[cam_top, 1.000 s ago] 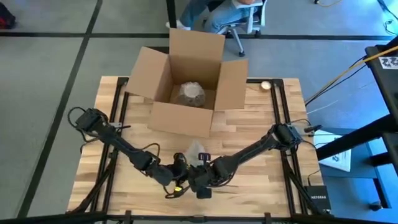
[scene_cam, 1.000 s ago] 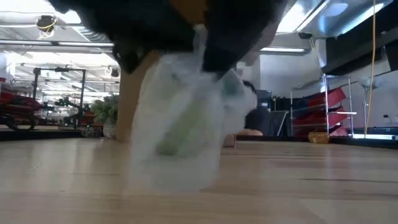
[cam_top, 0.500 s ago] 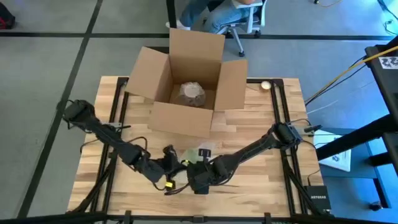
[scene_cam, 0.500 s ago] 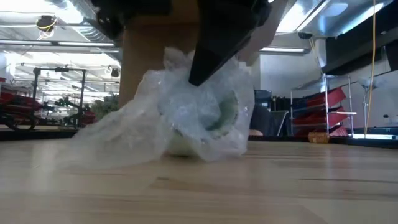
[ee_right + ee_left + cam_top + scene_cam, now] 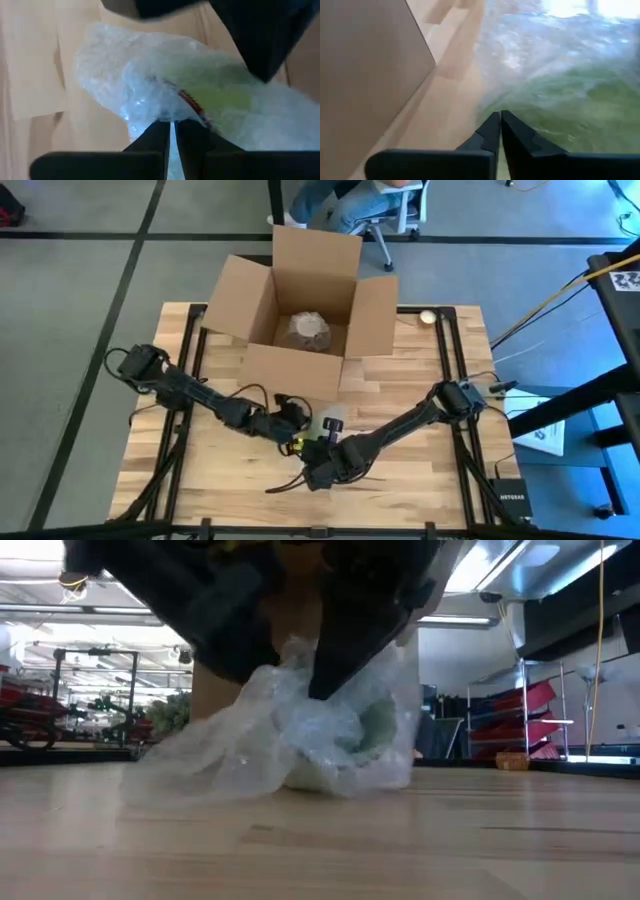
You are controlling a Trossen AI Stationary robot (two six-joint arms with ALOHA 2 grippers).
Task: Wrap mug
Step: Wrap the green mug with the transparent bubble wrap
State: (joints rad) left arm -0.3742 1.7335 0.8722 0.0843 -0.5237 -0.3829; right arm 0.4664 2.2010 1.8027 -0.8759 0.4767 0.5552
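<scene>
The green mug (image 5: 215,92) lies on the table inside a bundle of clear bubble wrap (image 5: 330,735); its green shows through the wrap (image 5: 380,725). A loose tail of the wrap (image 5: 195,755) trails flat on the wood. My right gripper (image 5: 170,127) is shut on the wrap at the bundle's near side (image 5: 325,452). My left gripper (image 5: 499,120) is shut, its tips at the bundle's left-far side (image 5: 296,420), close to the green mug (image 5: 565,110). My left gripper has its shut fingertips (image 5: 492,125) against the bubble wrap over the mug (image 5: 530,95), slanting down from the table's left. I cannot tell whether a layer is caught between them. My right gripper pinches a bunched part of the bubble wrap (image 5: 167,114) between its two fingers, slanting down from the near right. The bundle rests on the table.
The open cardboard box (image 5: 262,310) stands just beyond the bundle, with another wrapped item (image 5: 307,330) inside; its wall (image 5: 365,75) is close beside my left gripper. A small round thing (image 5: 428,317) lies at the far right. Bare wood (image 5: 420,470) lies to the near right.
The wrapped mug, hanging clear of the table a second ago, has come down onto the wood, and a tail of wrap has spread out beside it. My left gripper drew away toward the left, then came back toward the far side, up against the bundle.
</scene>
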